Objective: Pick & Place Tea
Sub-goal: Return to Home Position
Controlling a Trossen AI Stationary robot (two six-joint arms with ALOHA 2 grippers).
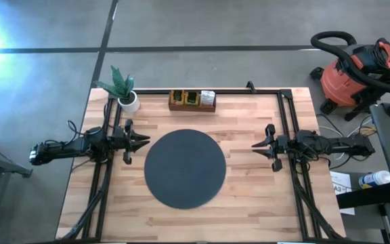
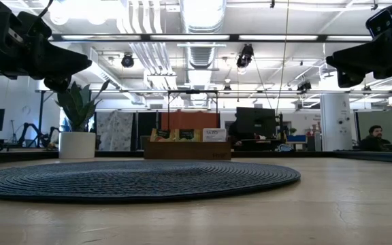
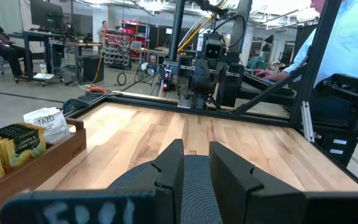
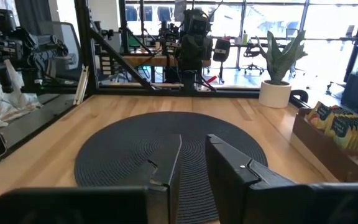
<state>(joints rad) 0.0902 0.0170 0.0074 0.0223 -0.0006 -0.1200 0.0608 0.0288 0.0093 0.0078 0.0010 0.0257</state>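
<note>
While tea (image 1: 192, 99) sits (in tray (image 1: 181, 108)), far from fingers (image 3: 169, 168)

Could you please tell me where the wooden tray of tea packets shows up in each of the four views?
High view: tray at the middle of the far edge of the table, beyond the mat.
Low view: tray in the centre, behind the mat.
Left wrist view: tray at the picture's edge, beside the mat.
Right wrist view: tray at the picture's edge, beside the mat.
Shared landmark: the mat, next to the tray in all four.

wooden table (image 1: 249, 203) | on it — round black mat (image 1: 185, 168) | compartment tray (image 1: 191, 108) | potted plant (image 1: 128, 102)
</note>
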